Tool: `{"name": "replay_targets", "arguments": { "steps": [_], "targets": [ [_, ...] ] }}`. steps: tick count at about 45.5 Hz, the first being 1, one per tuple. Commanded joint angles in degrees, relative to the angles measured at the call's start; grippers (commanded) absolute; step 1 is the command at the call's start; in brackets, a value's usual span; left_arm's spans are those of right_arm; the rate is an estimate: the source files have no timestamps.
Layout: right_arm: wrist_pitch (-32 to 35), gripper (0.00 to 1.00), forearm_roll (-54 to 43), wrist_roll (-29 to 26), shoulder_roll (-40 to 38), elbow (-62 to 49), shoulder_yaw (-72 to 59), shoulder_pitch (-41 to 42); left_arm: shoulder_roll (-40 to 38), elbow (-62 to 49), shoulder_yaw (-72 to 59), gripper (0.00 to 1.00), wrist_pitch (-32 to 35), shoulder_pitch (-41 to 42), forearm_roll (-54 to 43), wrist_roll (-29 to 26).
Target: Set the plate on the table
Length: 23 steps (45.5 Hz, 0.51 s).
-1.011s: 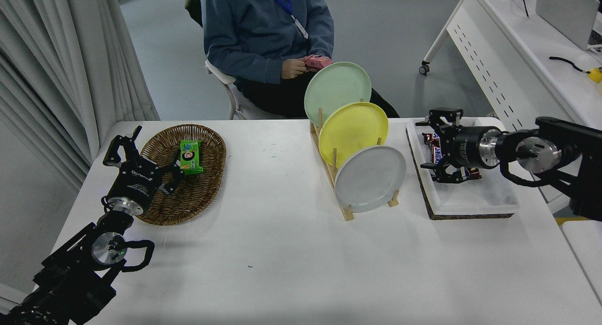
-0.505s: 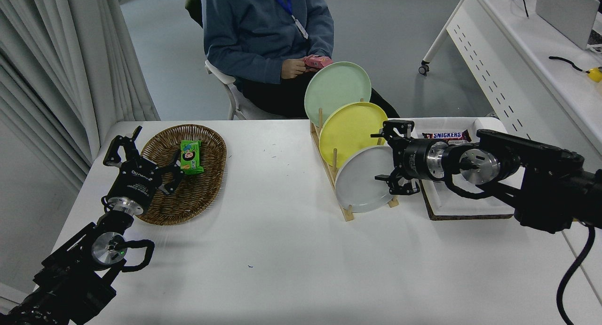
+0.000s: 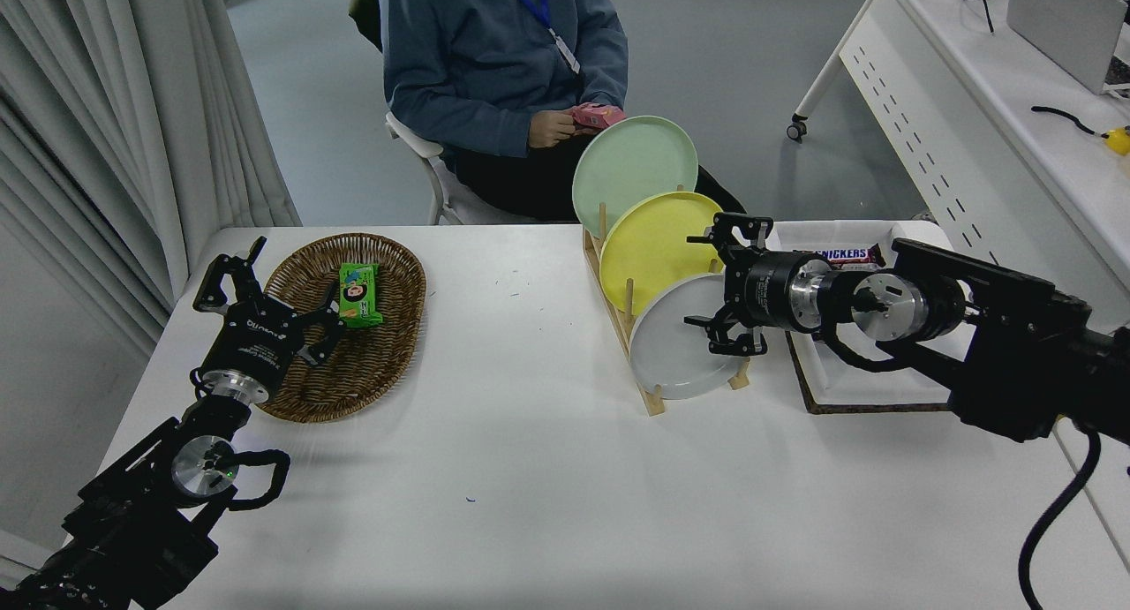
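Note:
The light-grey plate (image 3: 675, 350) stands on edge in the front slot of a wooden rack (image 3: 649, 396) on the white table (image 3: 547, 486). My right gripper (image 3: 711, 283) is open, its jaws spread above and below the plate's upper right rim, right at the rim. Whether it touches the plate I cannot tell. My left gripper (image 3: 265, 283) is parked at the lower left, open, over the edge of a wicker basket (image 3: 388, 363).
A yellow plate (image 3: 658, 244) and a pale green plate (image 3: 631, 164) stand behind the grey one in the rack. A white tray (image 3: 847, 376) with a Snickers bar (image 3: 843, 255) lies to the right. A green snack pack (image 3: 357, 294) lies in the basket. A person (image 3: 503, 71) sits at the far side.
My right gripper has moved left from over the white tray to the grey plate's upper right rim, still open. The left arm has not moved.

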Motion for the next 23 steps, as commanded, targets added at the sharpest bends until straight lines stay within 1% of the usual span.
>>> {"name": "replay_targets", "arguments": {
  "steps": [1,10,13,23],
  "targets": [
    [-2.0,0.94,0.19,0.08,-0.41,0.03,1.53,-0.54,0.0,-0.02,0.0,1.0,0.02,0.01,0.0,0.0],
    [-3.06,0.94,0.19,0.08,-0.41,-0.06,2.06,-0.54,0.0,0.07,0.0,1.0,-0.07,0.01,0.0,0.0],
    [-4.02,0.9,0.11,0.08,-0.32,-0.15,2.06,-0.54,0.0,-0.02,0.0,1.0,0.02,0.01,0.0,0.0],
    [-4.64,0.87,0.19,0.08,-0.41,-0.15,2.06,-0.45,0.0,-0.02,0.0,1.0,0.02,0.01,0.0,0.0]
  ]
}}
